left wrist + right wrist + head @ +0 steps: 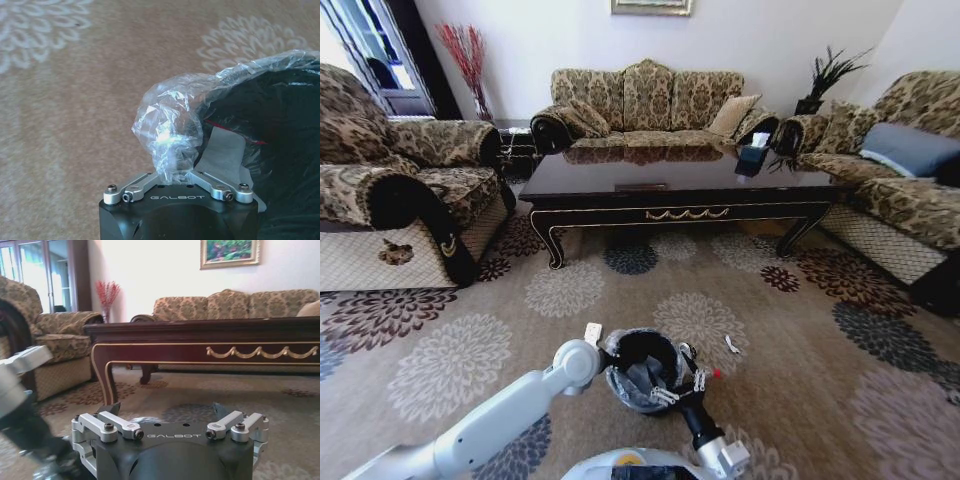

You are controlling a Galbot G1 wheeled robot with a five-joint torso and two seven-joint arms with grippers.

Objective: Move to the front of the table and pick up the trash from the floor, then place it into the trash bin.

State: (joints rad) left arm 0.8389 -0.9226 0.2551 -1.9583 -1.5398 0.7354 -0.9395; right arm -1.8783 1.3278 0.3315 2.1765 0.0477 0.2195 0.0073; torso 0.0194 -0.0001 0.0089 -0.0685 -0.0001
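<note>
A black trash bin [642,368] with crinkled clear liner stands on flowered carpet [790,330] before the dark table [680,190].

Pale grey-white shell on the left arm [505,412], ending in a round white joint. The right arm [705,432] is slimmer, black, with a white wrist block. Both grippers, left gripper [172,182] and right gripper [167,420], have black bodies stamped GALBOT, silver linkages and dark screws

Left arm: extended forward, left tool [175,177] closed | Right arm: bent low, right tool [167,412] spread open
</note>
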